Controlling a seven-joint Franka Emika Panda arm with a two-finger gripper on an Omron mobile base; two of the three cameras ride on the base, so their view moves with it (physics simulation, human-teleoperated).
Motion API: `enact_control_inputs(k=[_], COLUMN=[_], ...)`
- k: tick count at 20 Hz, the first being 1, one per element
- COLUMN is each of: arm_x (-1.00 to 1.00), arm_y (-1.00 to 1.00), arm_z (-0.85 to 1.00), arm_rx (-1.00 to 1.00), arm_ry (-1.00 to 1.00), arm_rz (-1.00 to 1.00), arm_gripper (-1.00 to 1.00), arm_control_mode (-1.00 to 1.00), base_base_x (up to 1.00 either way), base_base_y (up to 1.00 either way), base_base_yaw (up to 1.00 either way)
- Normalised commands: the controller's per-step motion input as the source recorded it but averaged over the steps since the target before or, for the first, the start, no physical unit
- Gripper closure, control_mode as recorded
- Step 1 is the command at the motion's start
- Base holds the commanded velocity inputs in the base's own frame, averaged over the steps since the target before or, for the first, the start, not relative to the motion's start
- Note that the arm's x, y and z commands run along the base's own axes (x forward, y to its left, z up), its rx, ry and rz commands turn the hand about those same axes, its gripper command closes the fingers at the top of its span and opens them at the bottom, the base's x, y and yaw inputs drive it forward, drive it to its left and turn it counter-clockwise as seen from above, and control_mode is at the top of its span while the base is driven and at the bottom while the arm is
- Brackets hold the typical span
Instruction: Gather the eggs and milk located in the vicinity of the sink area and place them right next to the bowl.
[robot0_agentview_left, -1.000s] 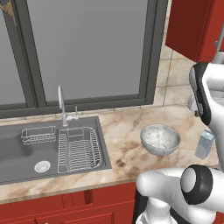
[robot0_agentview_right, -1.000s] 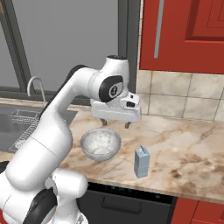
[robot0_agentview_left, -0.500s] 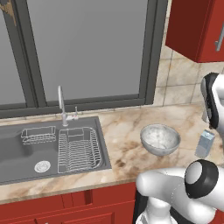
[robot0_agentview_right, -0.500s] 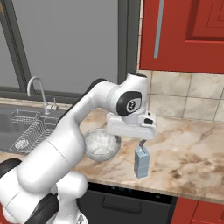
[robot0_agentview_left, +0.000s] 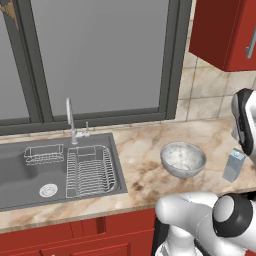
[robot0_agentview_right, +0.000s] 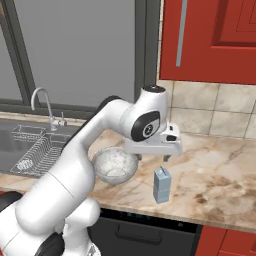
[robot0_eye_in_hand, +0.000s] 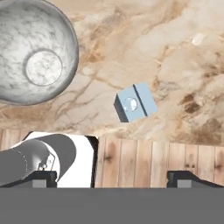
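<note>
Our open gripper (robot0_agentview_right: 151, 155) hangs above the milk (robot0_agentview_right: 162, 185), which stands on the marble counter (robot0_agentview_right: 220, 175) just beside the bowl (robot0_agentview_right: 115, 164)

We judge the step in hand to be the descent onto the milk, so we should centre the two fingers over its top, turn the wrist until they face its flat sides, which sit skewed in the hand view, then lower straight down and clear of the bowl's rim; our arm arches up from the base and reaches forward past the bowl, the hand pointing down at the counter, its jaws spread wide and holding nothing; the milk is upright on the side of the bowl away from the sink (robot0_agentview_left: 55, 170), close to the counter's front edge, and we see no eggs near the bowl
</note>
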Motion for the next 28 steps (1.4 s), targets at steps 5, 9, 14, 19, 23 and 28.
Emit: enact_control_inputs(k=[5, 9, 14, 19, 23, 28], arm_x=[0.04, 0.24, 0.31, 0.19, 0.1, 0.34], arm_y=[-0.09, -0.23, -0.22, -0.12, 0.0, 0.0], arm_z=[0.0, -0.06, -0.14, -0.18, -0.34, -0.45], arm_rx=[-0.04, 0.0, 0.0, 0.0, 0.01, 0.01], arm_ry=[-0.16, 0.09, 0.05, 0.0, 0.02, 0.02], arm_rz=[0.0, 0.0, 0.0, 0.01, 0.04, 0.07], arm_gripper=[-1.0, -1.0, -1.0, -1.0, -1.0, -1.0], arm_control_mode=[-1.0, -1.0, -1.0, -1.0, -1.0, -1.0], base_base_x=[0.0, 0.0, 0.0, 0.0, 0.0, 0.0], base_base_y=[0.0, 0.0, 0.0, 0.0, 0.0, 0.0], base_base_yaw=[0.0, 0.0, 0.0, 0.0, 0.0, 0.0])
